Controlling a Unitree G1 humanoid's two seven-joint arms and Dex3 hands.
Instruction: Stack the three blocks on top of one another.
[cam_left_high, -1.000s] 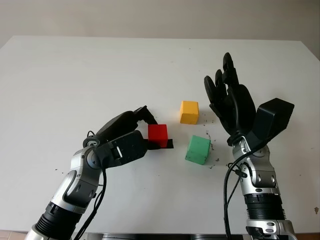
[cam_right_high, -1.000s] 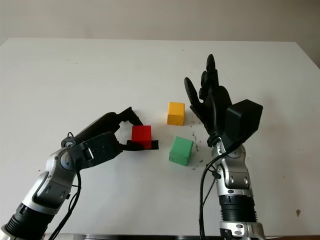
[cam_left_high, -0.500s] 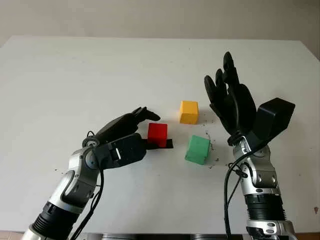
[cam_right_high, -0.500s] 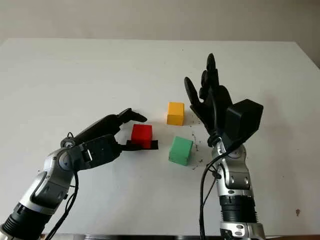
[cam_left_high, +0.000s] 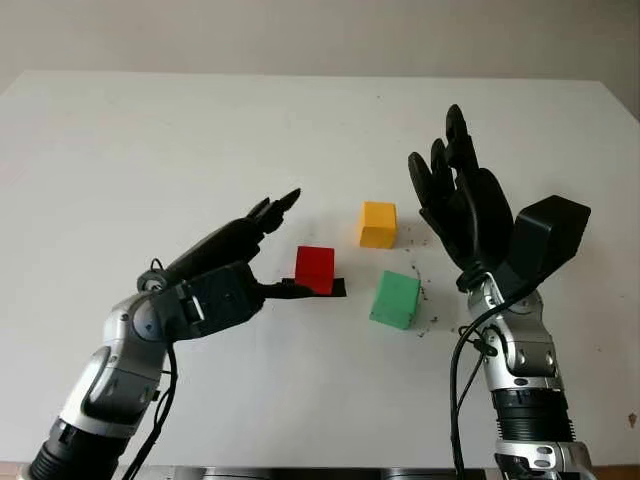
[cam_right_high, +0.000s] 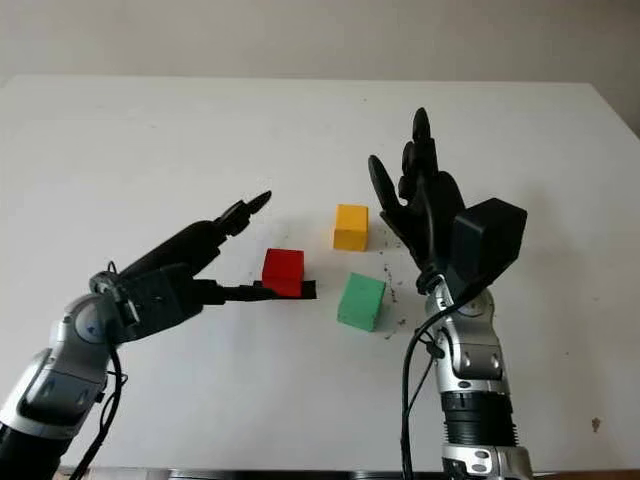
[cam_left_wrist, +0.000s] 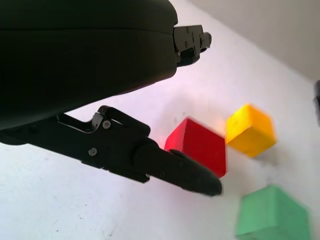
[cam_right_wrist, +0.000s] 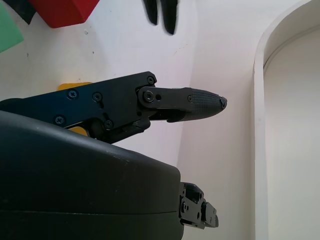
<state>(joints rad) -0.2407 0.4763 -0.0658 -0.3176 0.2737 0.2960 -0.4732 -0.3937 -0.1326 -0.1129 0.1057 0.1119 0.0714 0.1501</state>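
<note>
A red block (cam_left_high: 315, 268) sits on the white table (cam_left_high: 150, 140) near its middle. Right of it stands a green block (cam_left_high: 396, 298), with a yellow block (cam_left_high: 378, 223) behind the two. My left hand (cam_left_high: 300, 242) is open just left of the red block; its thumb (cam_left_wrist: 175, 170) reaches along the block's near side, and its fingers (cam_left_high: 272, 209) point up and away from the block. My right hand (cam_left_high: 450, 170) is open, held upright in the air right of the yellow and green blocks. All three blocks stand apart on the table.
Small dark specks (cam_left_high: 425, 300) dot the table around the green block. The table's far edge (cam_left_high: 625, 130) runs behind my right hand.
My left hand's fingers have lifted off the red block's far side and straightened, and the arm has drawn back to the left. The red block stays on the table. My right hand is unmoved.
</note>
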